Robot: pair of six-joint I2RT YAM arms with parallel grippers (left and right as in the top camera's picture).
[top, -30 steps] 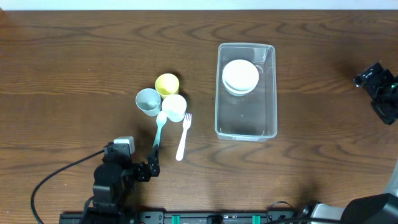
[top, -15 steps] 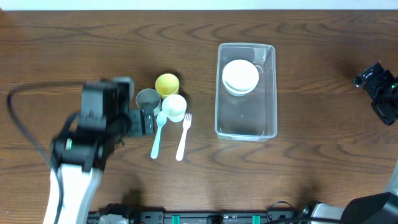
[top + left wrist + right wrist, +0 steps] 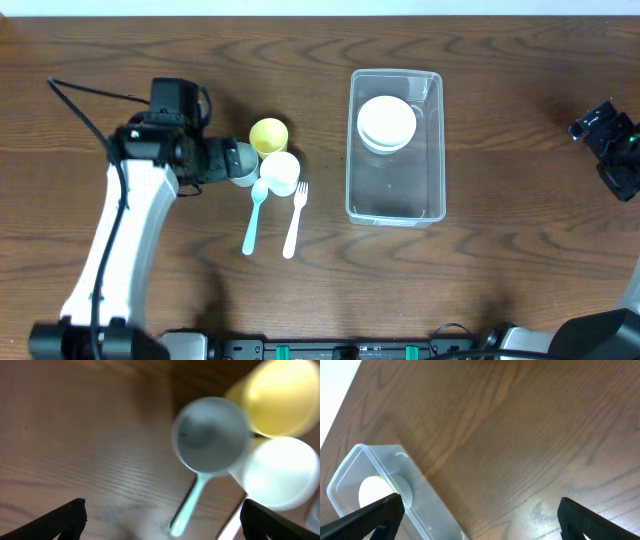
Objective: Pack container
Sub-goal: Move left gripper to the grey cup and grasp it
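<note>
Both pairs of jaws stand apart; the container (image 3: 396,195) lies lengthwise near-to-far.

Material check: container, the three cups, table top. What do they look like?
Container: most likely cloudy grey glossy plastic; no wood grain shows through its floor and walls.
Grey cup, yellow cup, white cup: opaque, evenly coloured and smooth, probably plastic; blur leaves the finish open.
Table: dark brown wood grain, low sheen; solid wood or laminate, cannot tell.
</note>
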